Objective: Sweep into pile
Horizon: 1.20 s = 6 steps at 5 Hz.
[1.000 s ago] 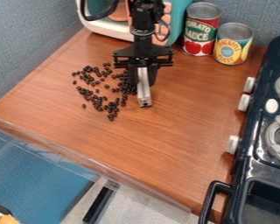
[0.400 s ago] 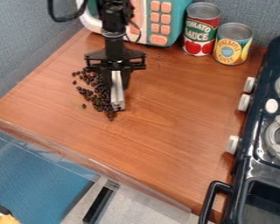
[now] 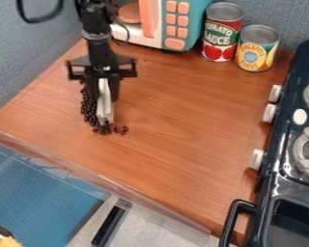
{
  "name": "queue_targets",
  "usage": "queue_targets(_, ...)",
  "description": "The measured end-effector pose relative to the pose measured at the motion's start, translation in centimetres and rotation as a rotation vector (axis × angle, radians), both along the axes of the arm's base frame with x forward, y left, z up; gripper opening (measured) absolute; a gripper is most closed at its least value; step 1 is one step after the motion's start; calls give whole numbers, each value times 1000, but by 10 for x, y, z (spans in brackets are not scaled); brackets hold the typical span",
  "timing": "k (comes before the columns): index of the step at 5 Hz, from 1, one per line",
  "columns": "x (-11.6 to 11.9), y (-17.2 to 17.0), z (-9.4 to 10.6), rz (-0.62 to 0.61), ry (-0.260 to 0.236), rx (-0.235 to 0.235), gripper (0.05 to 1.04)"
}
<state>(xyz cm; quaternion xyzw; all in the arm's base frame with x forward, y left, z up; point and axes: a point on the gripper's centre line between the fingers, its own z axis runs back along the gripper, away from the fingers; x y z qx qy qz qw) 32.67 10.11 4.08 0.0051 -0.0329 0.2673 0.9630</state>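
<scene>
Low over the left part of the wooden counter hangs my gripper (image 3: 105, 99), with a light metallic bar-like piece (image 3: 104, 102) upright between its fingers. Dark beans (image 3: 90, 108) are bunched in a narrow band along the left side of that piece and around its lower end. A few reddish-brown beans (image 3: 121, 130) lie just right of its lower end. Part of the beans is hidden behind the gripper and the piece.
A toy microwave (image 3: 172, 24) stands at the back, beside a red can (image 3: 222, 33) and a yellow-and-blue can (image 3: 257, 48). The dark toy stove (image 3: 283, 166) with white knobs borders the right side. The counter's front edge (image 3: 105, 181) runs diagonally below.
The gripper has moved left across the counter with the metallic piece. The beans, earlier scattered loosely, are now pressed into a narrower band at the left, with a few left at the right.
</scene>
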Motion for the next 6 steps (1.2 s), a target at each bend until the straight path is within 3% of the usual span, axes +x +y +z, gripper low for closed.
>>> queue_targets(2, -9, 8, 16, -14, -46, -18, 359)
queue_targets(3, -2, -20, 20, -50, -54, -88, 359)
queue_targets(4, 22, -51, 36, -63, -102, -112, 359)
queue_targets(5, 42, -58, 22, 19, -69, -131, 359)
queue_targets(6, 62, -59, 19, 45, -81, -111, 359)
